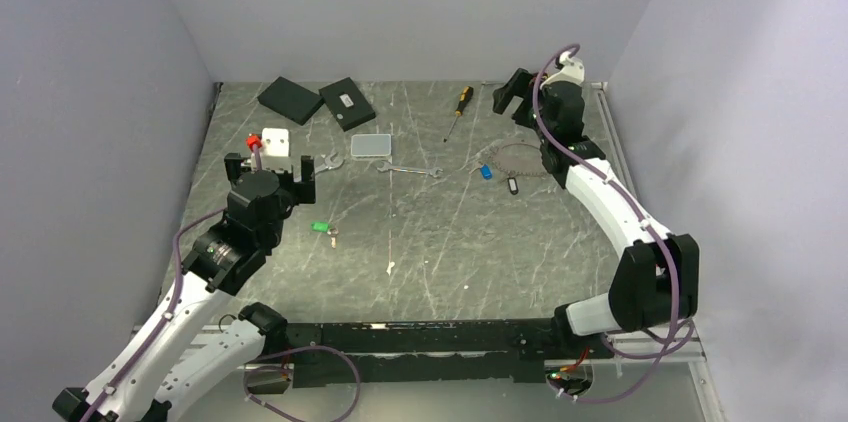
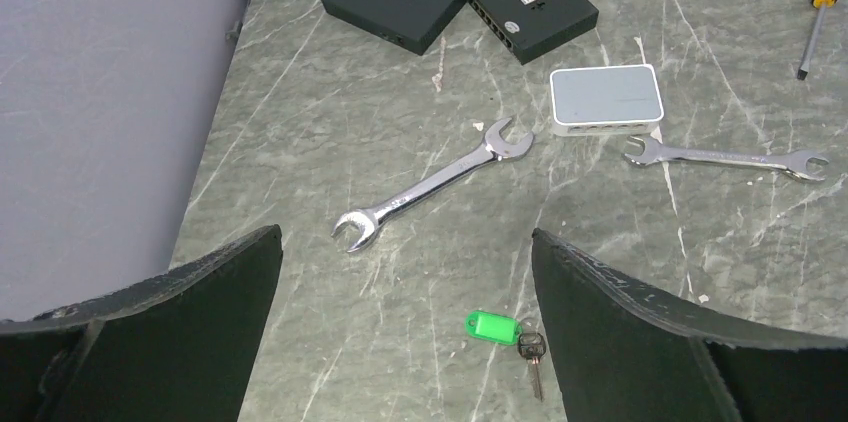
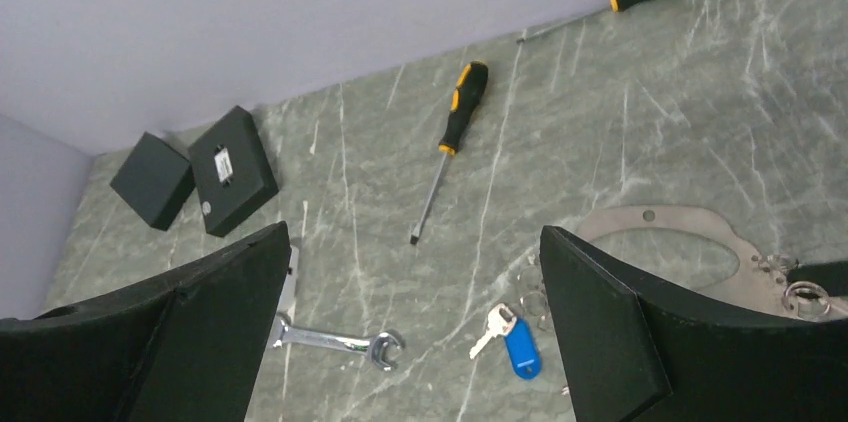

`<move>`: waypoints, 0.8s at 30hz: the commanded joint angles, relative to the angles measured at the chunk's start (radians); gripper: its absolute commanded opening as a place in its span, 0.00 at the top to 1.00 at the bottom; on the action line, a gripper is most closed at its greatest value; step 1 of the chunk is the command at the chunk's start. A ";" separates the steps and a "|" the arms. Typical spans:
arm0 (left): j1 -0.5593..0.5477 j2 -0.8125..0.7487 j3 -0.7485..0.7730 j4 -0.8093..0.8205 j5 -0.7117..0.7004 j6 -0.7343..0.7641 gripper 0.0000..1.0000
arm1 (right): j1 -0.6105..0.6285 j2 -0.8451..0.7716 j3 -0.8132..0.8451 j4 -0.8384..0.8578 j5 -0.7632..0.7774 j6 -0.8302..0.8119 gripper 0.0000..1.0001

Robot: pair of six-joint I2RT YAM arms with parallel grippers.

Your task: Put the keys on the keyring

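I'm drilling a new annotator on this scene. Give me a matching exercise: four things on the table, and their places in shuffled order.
1 green-tagged key
2 blue-tagged key
3 pale box
4 black boxes

A far left corner
B near the keyring
C alone, left arm's side
D beside two wrenches

Pairs: 1-C, 2-B, 3-D, 4-A

grn-tag key (image 2: 495, 327): flat, mid-left | blu-tag key (image 3: 520, 347) + blk-tag key (image 1: 513, 184): flat, by keyring (image 3: 690, 214), far rt

Grey-green marbled table (image 1: 430, 242) with white veins; green-tagged key (image 2: 492, 326); blue-tagged key (image 3: 520, 347); yellow-and-black screwdriver (image 3: 455, 117); two silver wrenches (image 2: 432, 185); two black boxes (image 2: 395, 2); one pale grey box (image 2: 605, 94).
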 commanded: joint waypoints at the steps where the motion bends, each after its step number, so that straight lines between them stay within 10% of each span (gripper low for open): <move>1: 0.004 0.001 0.028 0.026 0.013 -0.008 0.01 | -0.001 -0.038 -0.028 0.026 -0.047 0.001 0.00; 6: 0.006 0.010 0.032 0.023 0.016 -0.010 0.01 | -0.008 -0.125 -0.192 0.204 -0.117 0.001 0.00; 24: 0.006 0.017 0.034 0.018 0.026 -0.006 0.01 | 0.039 0.195 0.119 -0.373 0.234 0.012 0.04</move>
